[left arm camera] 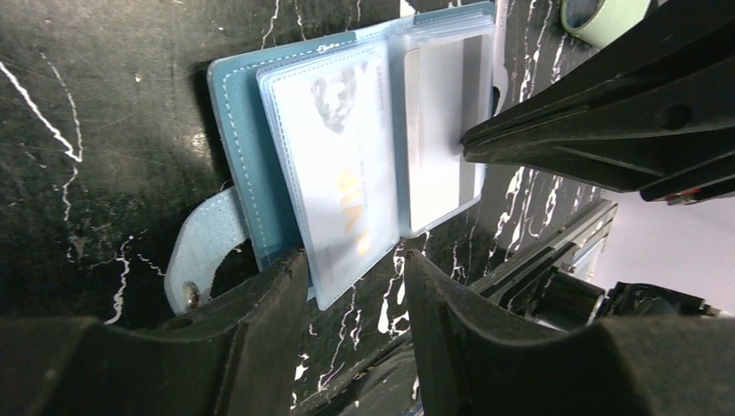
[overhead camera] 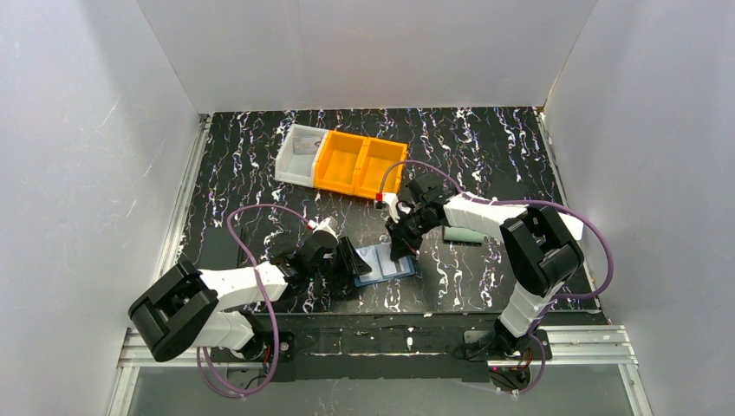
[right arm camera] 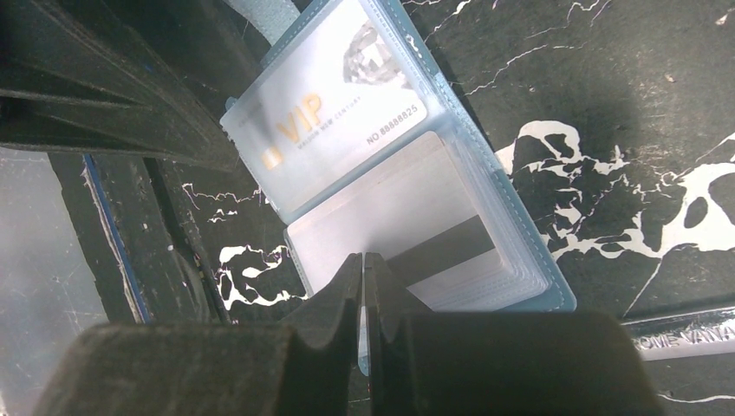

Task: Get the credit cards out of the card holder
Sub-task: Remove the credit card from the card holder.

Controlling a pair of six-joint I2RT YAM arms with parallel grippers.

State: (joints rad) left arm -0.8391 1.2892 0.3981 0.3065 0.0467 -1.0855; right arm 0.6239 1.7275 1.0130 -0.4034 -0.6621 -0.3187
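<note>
Card holder (left arm camera: 238, 156) open, right end effector (right arm camera: 363, 258) closed at its edge.

Even light is falling from above, brightening the white walls (overhead camera: 78, 130) while the black desk (overhead camera: 494, 147) is looking dim. Clear pockets of the card holder (right arm camera: 485, 208) are glaring milky; wrist-view foregrounds are blurring.

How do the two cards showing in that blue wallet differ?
The VIP card bears gold lettering and a diamond print; the plain card looks whitish with a dark stripe. The right gripper meets the plain card's edge, not the VIP card's. Both sit in clear pockets.
</note>
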